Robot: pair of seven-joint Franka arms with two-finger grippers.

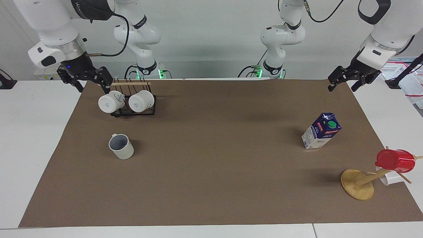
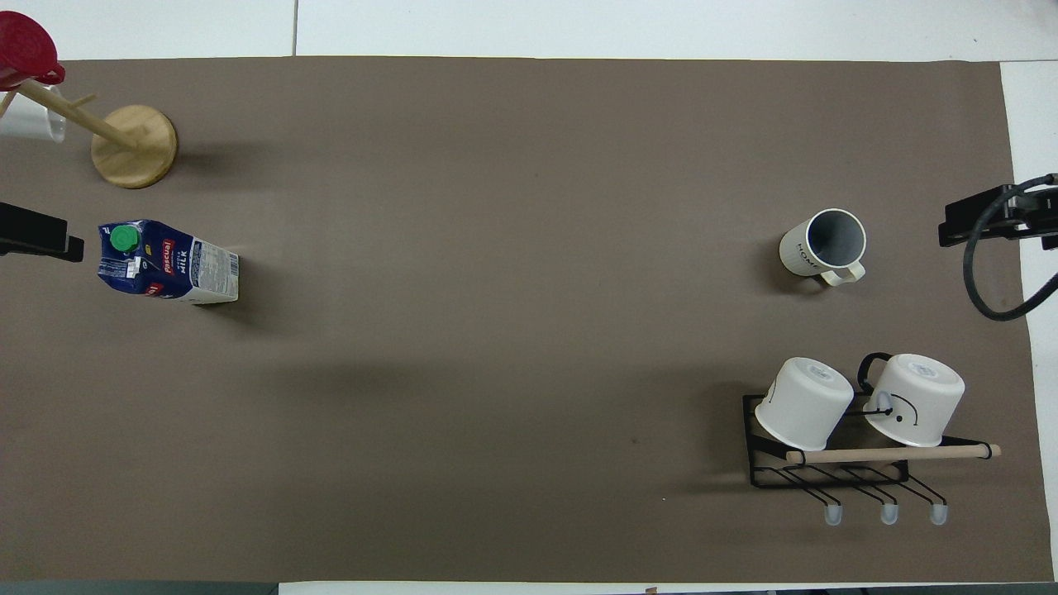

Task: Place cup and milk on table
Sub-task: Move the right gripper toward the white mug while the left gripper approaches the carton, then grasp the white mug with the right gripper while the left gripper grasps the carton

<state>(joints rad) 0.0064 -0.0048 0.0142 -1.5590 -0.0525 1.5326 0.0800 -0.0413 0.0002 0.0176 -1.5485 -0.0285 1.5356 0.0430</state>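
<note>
On the worktop (image 1: 29,138) I see a brown mat (image 1: 211,185) carrying everything. Going across the facing view from the right arm's end: my right pincer (image 1: 88,80) hangs in the air by the mat's side edge, level with the cup, fingers spread, holding nothing. The rack holds two white mugs (image 1: 127,101) tipped on their sides, bottoms showing, under a wooden rod (image 1: 129,84). The cup (image 1: 121,146) stands upright on the mat, farther from the robots than the rack, mouth up, handle toward the robots; nothing touches it.

The mat's middle carries nothing that I can make out.

Toward the left arm's end, the milk (image 1: 321,135) stands on the mat, green cap up; it looks tilted in both views, though I cannot tell whether it truly leans. Farther from the robots, a wooden stand (image 1: 357,184) sits near the mat's edge, with a red cup (image 1: 395,160) hung on a peg and a white cup (image 1: 390,177) just under it. My left pincer (image 1: 343,81) hangs by the mat's side edge nearest its base, fingers spread, empty, well apart from the milk.
</note>
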